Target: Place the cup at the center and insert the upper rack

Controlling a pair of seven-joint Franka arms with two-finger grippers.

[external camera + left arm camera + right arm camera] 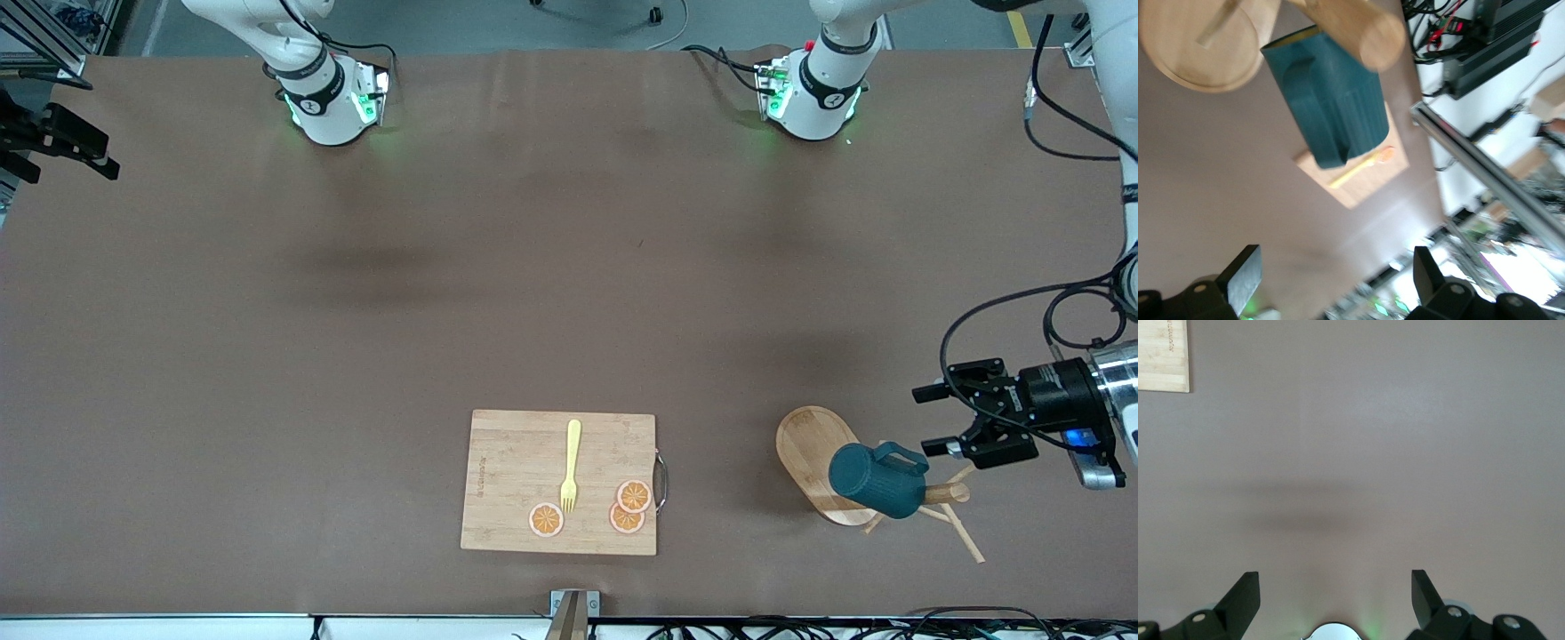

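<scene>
My left claw (944,418) wide open, holds nothing, lower right of frame beside cup (876,481). Cup hangs on wooden rack (813,453). Step, I think: move away from cup. Right claw (1335,597) open, waits over bare table.

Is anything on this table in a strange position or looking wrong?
Mostly tidy. The teal cup hangs tilted on a peg of the wooden cup stand, as such stands hold cups. The fork and orange slices lie neatly on the cutting board. The left gripper, fingers open, is beside the cup. The rack is visible.
</scene>
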